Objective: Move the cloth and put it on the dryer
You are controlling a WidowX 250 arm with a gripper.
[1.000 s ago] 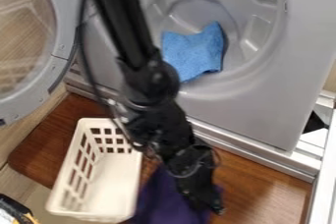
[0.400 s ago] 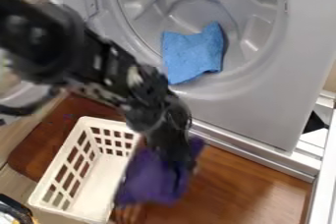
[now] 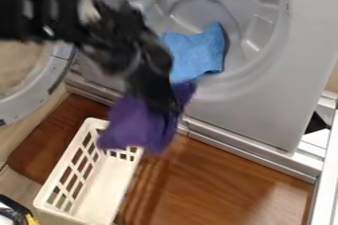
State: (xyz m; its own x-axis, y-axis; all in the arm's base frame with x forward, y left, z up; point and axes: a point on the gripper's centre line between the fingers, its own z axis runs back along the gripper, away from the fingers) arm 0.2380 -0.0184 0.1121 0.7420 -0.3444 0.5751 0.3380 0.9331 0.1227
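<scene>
My gripper (image 3: 165, 108) hangs near the middle of the camera view, in front of the dryer's lower edge, shut on a purple cloth (image 3: 137, 126). The cloth droops from it, over the back end of the white basket in the view. Behind and above is the grey dryer (image 3: 264, 105), with its round drum opening facing the camera. A blue cloth (image 3: 198, 51) lies inside the opening, its left edge partly hidden by the arm.
The white basket (image 3: 99, 184) stands on the brown wooden surface (image 3: 218, 179) at lower left. The dryer's round door (image 3: 39, 93) is swung out at the left. A metal rail runs along the dryer's base, and a black and yellow object sits at the bottom left corner.
The gripper has risen from the wooden surface with the purple cloth, moving up and left toward the dryer. The basket was shifted slightly left. The blue cloth stayed put.
</scene>
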